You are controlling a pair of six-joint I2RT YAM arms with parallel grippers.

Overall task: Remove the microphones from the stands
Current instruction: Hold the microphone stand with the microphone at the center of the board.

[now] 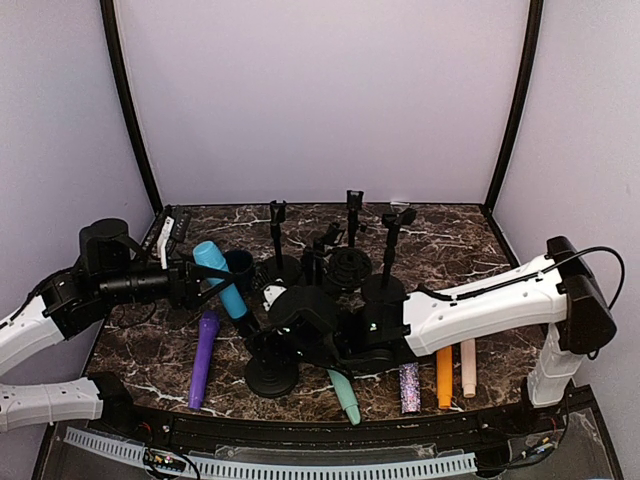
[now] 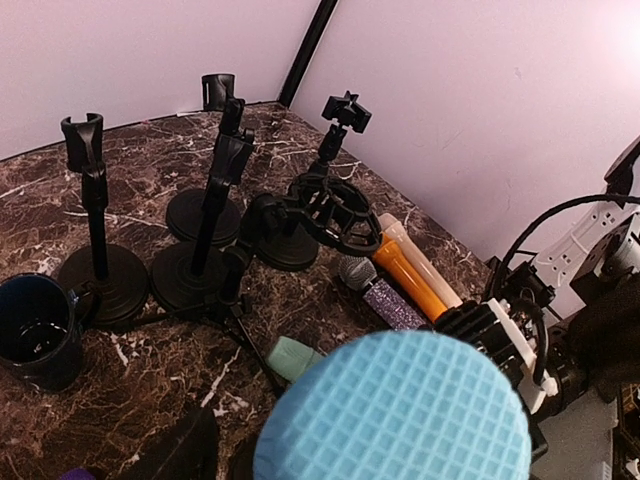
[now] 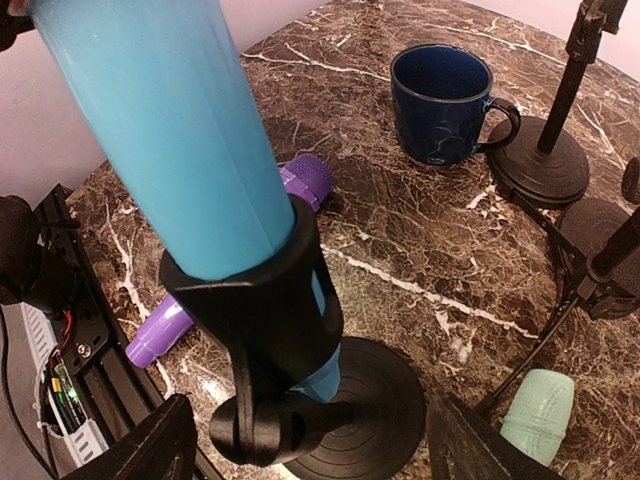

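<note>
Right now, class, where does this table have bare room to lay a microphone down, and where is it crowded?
Bare marble lies back right, between the rightmost stand and the corner post. Another patch lies left of the purple microphone. Crowded: the centre cluster of stands and the front-right row of microphones.

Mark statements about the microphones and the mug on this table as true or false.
1. The light blue cylindrical microphone sits in the clip of the black round-based stand. True.
2. The dark blue glossy mug lies tipped on its side. False: it stands upright.
3. The purple microphone lies flat on the dark marble-patterned table. True.
4. The orange microphone is clipped into a stand. False: it lies on the table near its front edge.
</note>
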